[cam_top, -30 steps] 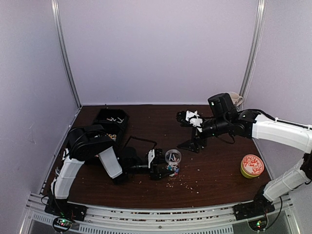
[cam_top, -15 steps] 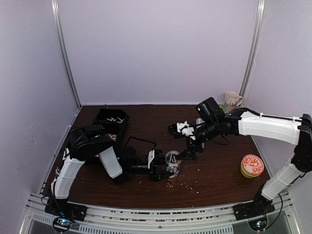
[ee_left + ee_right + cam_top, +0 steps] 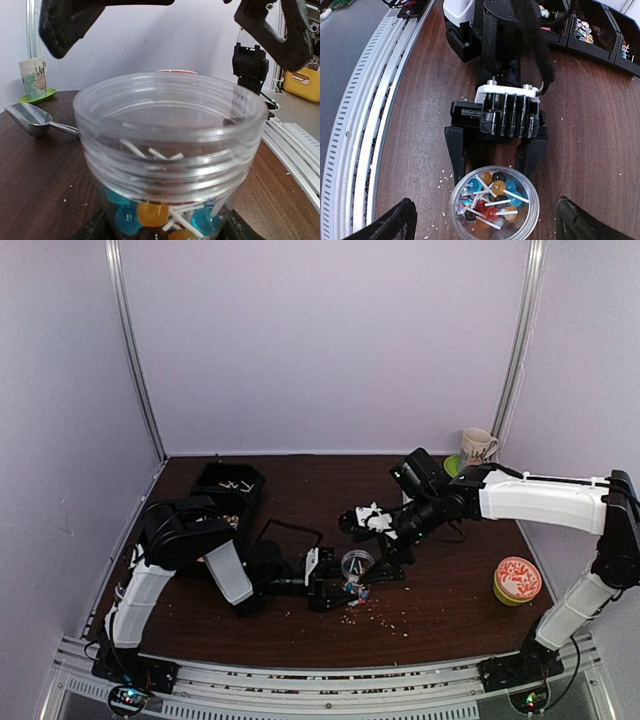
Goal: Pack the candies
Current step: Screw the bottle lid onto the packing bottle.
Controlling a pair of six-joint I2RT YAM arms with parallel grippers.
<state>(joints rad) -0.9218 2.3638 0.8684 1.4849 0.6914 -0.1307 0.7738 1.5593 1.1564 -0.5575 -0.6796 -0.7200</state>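
Clear jar (image 3: 495, 202) upright on table (image 3: 455, 615), clamped between left gripper (image 3: 335, 590) fingers (image 3: 456, 155), one each side. Candies (image 3: 492, 192) inside jar: blue, orange, red, on white sticks, heaped at bottom. Right gripper (image 3: 362, 520) hovers just above jar, pincer spread wide, nothing in it. Crumbs (image 3: 385, 615) scattered beside jar. Metal scoop (image 3: 27, 119) lies apart on table.
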